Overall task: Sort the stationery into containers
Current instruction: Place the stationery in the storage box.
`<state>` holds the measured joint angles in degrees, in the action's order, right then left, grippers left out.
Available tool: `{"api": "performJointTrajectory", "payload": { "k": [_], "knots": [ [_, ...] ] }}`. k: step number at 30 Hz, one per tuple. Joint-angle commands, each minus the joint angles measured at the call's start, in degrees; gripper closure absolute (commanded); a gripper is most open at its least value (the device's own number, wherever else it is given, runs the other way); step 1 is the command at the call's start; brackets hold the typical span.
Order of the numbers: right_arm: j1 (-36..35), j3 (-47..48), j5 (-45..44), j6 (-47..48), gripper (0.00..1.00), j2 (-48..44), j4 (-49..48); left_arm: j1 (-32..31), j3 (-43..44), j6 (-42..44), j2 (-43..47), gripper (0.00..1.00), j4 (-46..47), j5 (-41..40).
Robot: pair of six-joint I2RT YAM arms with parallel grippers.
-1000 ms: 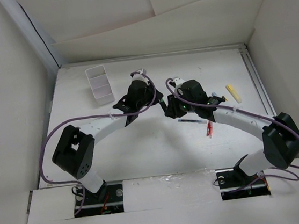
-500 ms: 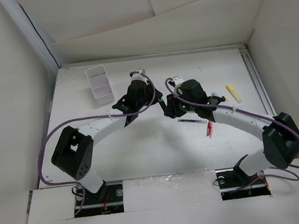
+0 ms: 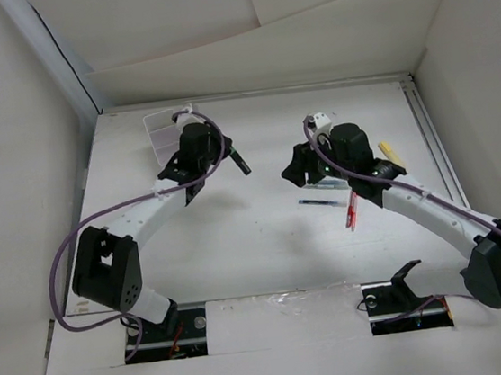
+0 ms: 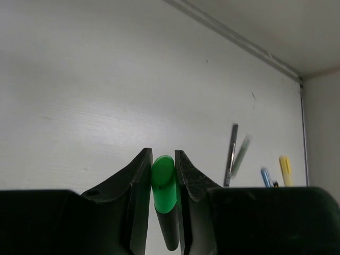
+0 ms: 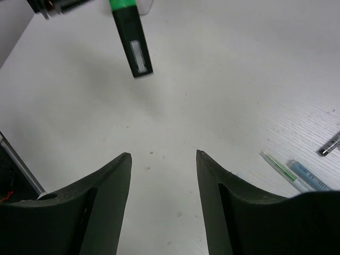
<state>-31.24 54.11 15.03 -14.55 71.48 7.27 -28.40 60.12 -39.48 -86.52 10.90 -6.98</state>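
The left gripper (image 4: 162,158), jaws clamped on a green-capped black plastic highlighter (image 4: 163,186), has swung near the white translucent plastic box (image 3: 158,125) at upper left; the right gripper (image 5: 162,156) has backed off, jaws wide and empty: handover judged complete, deposit pending.

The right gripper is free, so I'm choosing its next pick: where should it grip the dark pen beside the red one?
Probably mid-barrel on the dark pen, from straight above: it lies flat, and the red pen crowds its right end.
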Motion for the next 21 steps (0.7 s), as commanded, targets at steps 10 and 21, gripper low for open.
{"api": "performJointTrajectory", "payload": {
  "k": [10,21],
  "knots": [
    [-0.8,-4.9,-6.7,-2.6,0.42,1.4,-8.2,11.0,13.8,-0.6,1.0,1.0,-5.2,-21.6],
    [-3.0,-5.9,-8.9,-2.6,0.42,-1.9,-8.2,20.8,39.4,8.2,-17.9,1.0,-16.0,-30.9]
  ]
}}
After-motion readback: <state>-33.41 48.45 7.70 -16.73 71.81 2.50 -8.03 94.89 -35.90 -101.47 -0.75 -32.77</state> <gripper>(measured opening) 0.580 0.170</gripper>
